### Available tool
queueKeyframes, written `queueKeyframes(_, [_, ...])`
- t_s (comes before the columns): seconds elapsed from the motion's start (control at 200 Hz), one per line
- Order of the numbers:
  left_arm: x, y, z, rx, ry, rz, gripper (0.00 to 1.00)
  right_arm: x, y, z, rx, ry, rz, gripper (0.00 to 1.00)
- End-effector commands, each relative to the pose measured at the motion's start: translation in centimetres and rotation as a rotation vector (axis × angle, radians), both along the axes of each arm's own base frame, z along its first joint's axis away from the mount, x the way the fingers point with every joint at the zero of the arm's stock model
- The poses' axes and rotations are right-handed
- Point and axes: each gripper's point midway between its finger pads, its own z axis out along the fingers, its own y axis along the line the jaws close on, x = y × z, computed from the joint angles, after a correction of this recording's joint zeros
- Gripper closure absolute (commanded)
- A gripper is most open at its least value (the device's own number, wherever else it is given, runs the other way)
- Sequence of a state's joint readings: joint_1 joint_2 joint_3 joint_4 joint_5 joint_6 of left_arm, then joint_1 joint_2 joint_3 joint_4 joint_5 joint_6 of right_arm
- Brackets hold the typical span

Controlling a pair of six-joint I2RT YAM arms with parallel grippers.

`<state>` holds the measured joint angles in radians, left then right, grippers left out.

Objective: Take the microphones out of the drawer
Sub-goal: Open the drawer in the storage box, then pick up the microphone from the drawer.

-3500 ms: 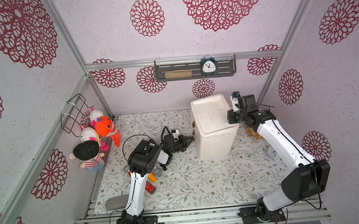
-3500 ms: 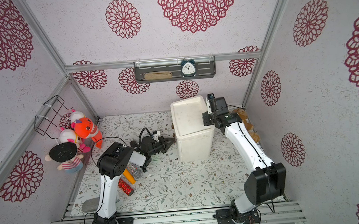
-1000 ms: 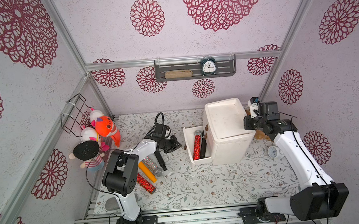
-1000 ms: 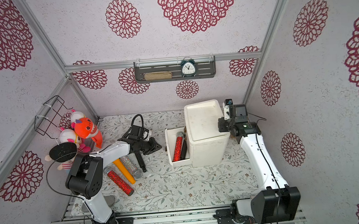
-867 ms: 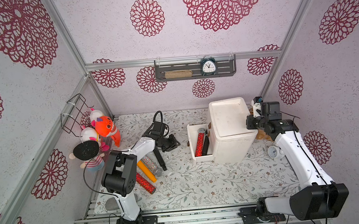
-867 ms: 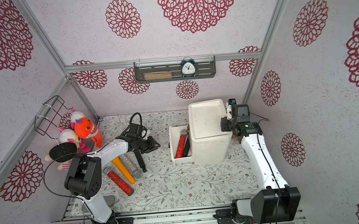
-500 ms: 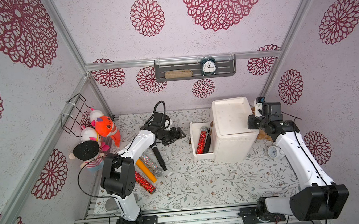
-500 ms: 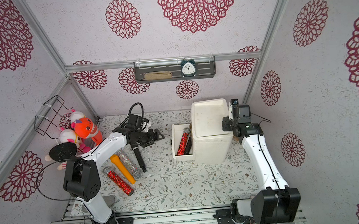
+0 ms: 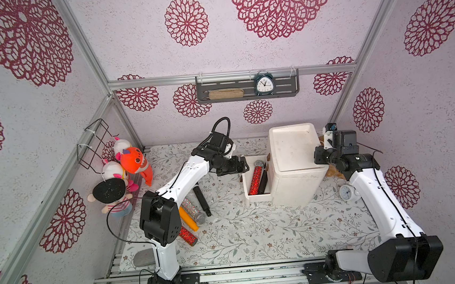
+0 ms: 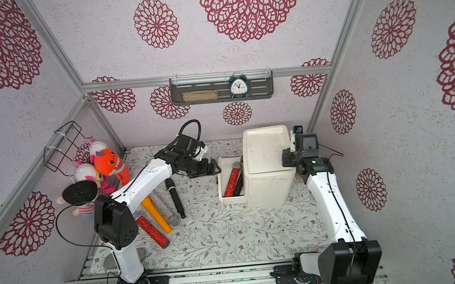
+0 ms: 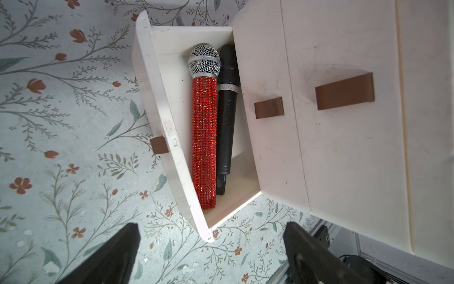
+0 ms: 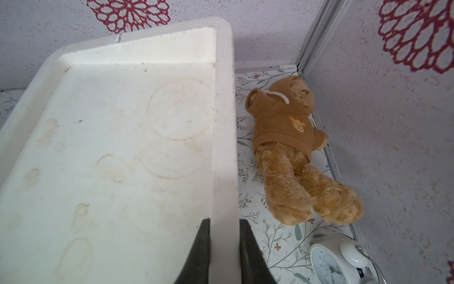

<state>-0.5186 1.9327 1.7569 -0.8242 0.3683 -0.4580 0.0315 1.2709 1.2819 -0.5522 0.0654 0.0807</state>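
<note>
The white cabinet's (image 9: pixel 293 148) bottom drawer (image 9: pixel 244 180) (image 11: pixel 169 137) stands pulled out. Two microphones lie side by side in it. One is red and glittery with a silver mesh head (image 9: pixel 255 180) (image 10: pixel 232 182) (image 11: pixel 204 137); the other is black (image 9: pixel 262 181) (image 11: pixel 227 123). My left gripper (image 9: pixel 244 165) (image 10: pixel 216 167) (image 11: pixel 211 226) hangs open just left of the drawer's far end, above the table, with nothing between its fingers. My right gripper (image 9: pixel 318 157) (image 10: pixel 286 160) (image 12: pixel 224 221) is shut on the raised rim (image 12: pixel 223 123) of the cabinet's top.
Several microphones lie on the table at the left: black (image 9: pixel 202 201), silver (image 9: pixel 193 210), orange (image 9: pixel 188 219) and red (image 9: pixel 186 234). Plush toys (image 9: pixel 132 161) hang on the left wall. A teddy bear (image 12: pixel 285 147) and a white alarm clock (image 9: pixel 347 193) (image 12: pixel 339 260) sit right of the cabinet.
My left gripper has opened and risen beside the drawer. The cabinet and my right gripper have shifted slightly right.
</note>
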Motion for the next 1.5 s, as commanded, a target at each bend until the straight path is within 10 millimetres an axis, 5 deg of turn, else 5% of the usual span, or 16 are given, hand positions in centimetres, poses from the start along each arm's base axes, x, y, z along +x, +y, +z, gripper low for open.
queueKeyframes(0.0, [0.1,-0.8,-2.0,0.066,0.005,-0.059,0.11,0.1,0.3,6.3,0.055,-0.217,-0.004,1.00])
queueKeyframes(0.595, [1.9,-4.3,-5.6,0.152,-0.062,-0.082,0.45,-0.1,0.6,6.7,0.049,-0.226,0.007,1.00])
queueKeyframes(1.491, [2.3,-7.2,-10.5,0.191,-0.070,-0.080,0.48,-0.3,1.0,6.2,0.052,-0.220,0.020,1.00])
